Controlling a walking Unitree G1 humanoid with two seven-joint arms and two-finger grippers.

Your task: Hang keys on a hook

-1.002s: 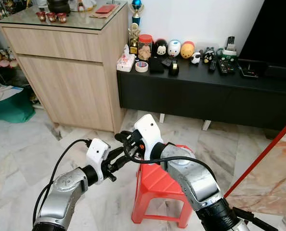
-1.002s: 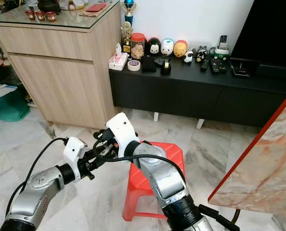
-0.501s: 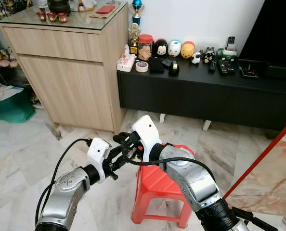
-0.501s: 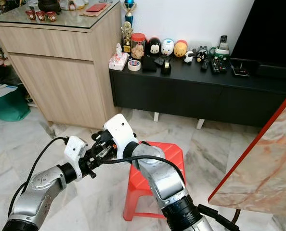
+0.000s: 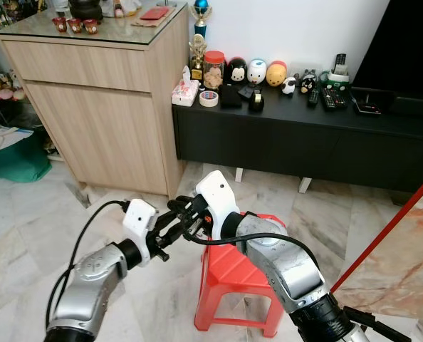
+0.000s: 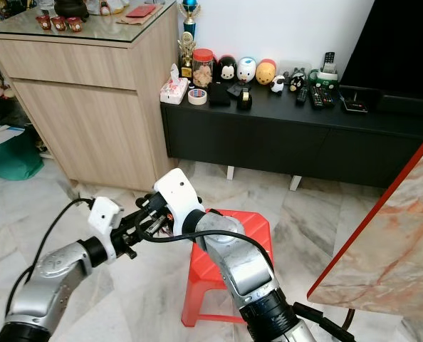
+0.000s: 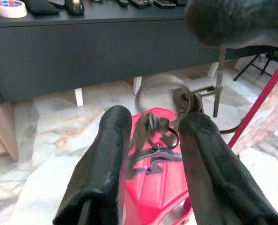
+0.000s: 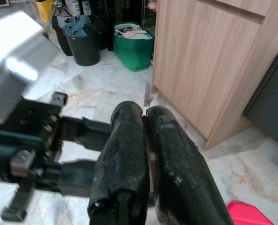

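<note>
My two grippers meet in front of me above a red plastic stool point(image 5: 233, 271). In the left wrist view a bunch of dark keys point(image 7: 155, 138) on a metal ring dangles, motion-blurred, between the fingers of my left gripper point(image 7: 155, 117). Those fingers stand apart and open without touching the keys. My right gripper point(image 8: 143, 112) has its fingers pressed together and shut; it reaches in from the right point(image 5: 176, 208) and meets the left gripper point(image 5: 174, 229) there. The keys hang below its tips.
A wooden cabinet point(image 5: 105, 107) stands at the back left. Beside it a low black console point(image 5: 304, 135) carries toys, tape and remotes. A green bag point(image 5: 12, 157) lies far left. A marble slab with a red edge point(image 5: 404, 263) juts in at the right.
My left arm has risen a little and shifted left, its fingers still around the keys. The right arm has hardly moved.
</note>
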